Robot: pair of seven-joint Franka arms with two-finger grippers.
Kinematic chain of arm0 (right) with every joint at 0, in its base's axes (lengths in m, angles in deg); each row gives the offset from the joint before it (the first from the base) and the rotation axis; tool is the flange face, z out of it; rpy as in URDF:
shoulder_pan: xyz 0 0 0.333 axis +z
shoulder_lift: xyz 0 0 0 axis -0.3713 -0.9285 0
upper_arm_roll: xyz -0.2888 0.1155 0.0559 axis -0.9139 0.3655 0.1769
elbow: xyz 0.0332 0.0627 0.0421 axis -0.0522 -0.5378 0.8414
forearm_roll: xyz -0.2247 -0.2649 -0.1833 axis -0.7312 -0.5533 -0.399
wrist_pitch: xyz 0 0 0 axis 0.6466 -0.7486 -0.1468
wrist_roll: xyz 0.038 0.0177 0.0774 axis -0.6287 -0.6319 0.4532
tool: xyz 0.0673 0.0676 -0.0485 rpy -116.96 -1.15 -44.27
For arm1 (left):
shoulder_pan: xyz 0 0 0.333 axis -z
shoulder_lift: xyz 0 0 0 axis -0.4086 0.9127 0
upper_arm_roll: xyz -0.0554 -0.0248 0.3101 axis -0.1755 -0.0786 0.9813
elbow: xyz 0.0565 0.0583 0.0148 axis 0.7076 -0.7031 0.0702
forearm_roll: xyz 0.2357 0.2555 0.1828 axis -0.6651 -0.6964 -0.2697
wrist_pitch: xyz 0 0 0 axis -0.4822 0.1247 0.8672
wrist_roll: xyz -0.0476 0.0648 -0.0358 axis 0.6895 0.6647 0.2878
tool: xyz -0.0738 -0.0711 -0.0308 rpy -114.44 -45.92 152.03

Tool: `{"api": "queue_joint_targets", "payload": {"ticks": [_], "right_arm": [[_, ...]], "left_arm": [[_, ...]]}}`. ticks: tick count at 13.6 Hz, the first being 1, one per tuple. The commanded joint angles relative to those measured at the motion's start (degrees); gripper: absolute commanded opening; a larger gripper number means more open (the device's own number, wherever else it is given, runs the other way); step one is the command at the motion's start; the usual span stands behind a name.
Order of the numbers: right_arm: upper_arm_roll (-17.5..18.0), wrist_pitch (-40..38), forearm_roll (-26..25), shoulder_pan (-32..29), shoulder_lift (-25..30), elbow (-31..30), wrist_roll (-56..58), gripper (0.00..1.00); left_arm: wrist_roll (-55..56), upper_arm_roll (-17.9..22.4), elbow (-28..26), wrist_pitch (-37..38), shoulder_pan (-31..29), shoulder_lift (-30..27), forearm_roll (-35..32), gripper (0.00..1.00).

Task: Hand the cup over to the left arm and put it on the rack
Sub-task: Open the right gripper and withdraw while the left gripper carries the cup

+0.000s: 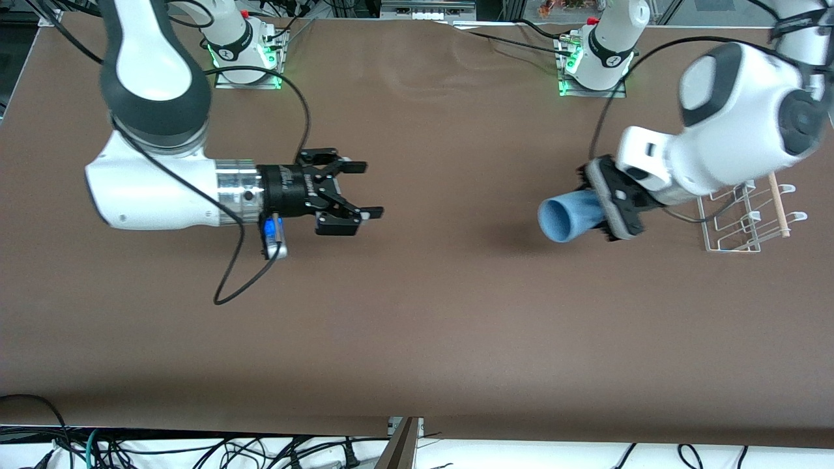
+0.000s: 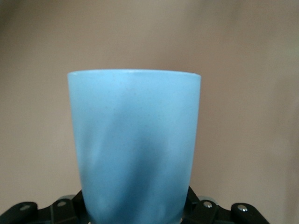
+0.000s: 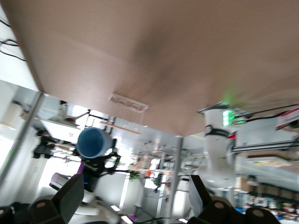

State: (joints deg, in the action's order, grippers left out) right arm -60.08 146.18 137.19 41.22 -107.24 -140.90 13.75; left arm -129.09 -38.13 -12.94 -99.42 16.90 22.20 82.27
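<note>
The light-blue cup (image 1: 565,220) is held on its side in the air, its mouth pointing toward the right arm's end of the table. My left gripper (image 1: 595,208) is shut on its base end, over the table beside the rack (image 1: 743,225). In the left wrist view the cup (image 2: 135,149) fills the middle, with the left gripper (image 2: 135,212) closed on its lower part. My right gripper (image 1: 370,189) hangs over the table near the right arm's end, open and empty, well apart from the cup. The right wrist view shows its open fingers (image 3: 74,191), the distant cup (image 3: 92,142) and the rack (image 3: 128,102).
The rack, with a wooden dowel rail (image 1: 778,205), stands at the left arm's end of the brown table (image 1: 417,326). A black cable loop (image 1: 228,286) dangles from the right arm's wrist. The two arm bases (image 1: 244,55) sit along the table's edge farthest from the front camera.
</note>
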Motion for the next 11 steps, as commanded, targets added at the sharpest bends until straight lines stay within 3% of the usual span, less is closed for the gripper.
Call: {"api": "queue_joint_targets", "payload": {"ticks": [1, 4, 7, 11], "right_arm": [[-1.6, -6.2, -7.6, -1.0, 4.1, -0.8, 6.3, 0.99], [-5.2, -12.4, -17.2, -1.0, 9.1, -2.3, 15.6, 0.99], [-11.2, -13.2, -23.2, -1.0, 16.3, -10.2, 27.7, 0.99], [-14.0, -11.7, -40.0, -1.0, 18.6, -11.5, 40.7, 0.99]], "left_arm": [[0.7, 2.3, 0.1, 10.8, -5.4, -0.1, -5.0, 0.0], [0.7, 3.2, -0.6, 16.5, -8.2, -0.2, -23.3, 0.0], [1.5, 3.2, -6.8, 18.8, -9.1, -2.7, -40.4, 0.0], [1.8, 3.3, -12.1, 18.4, -12.3, -5.0, -54.5, 0.0]]}}
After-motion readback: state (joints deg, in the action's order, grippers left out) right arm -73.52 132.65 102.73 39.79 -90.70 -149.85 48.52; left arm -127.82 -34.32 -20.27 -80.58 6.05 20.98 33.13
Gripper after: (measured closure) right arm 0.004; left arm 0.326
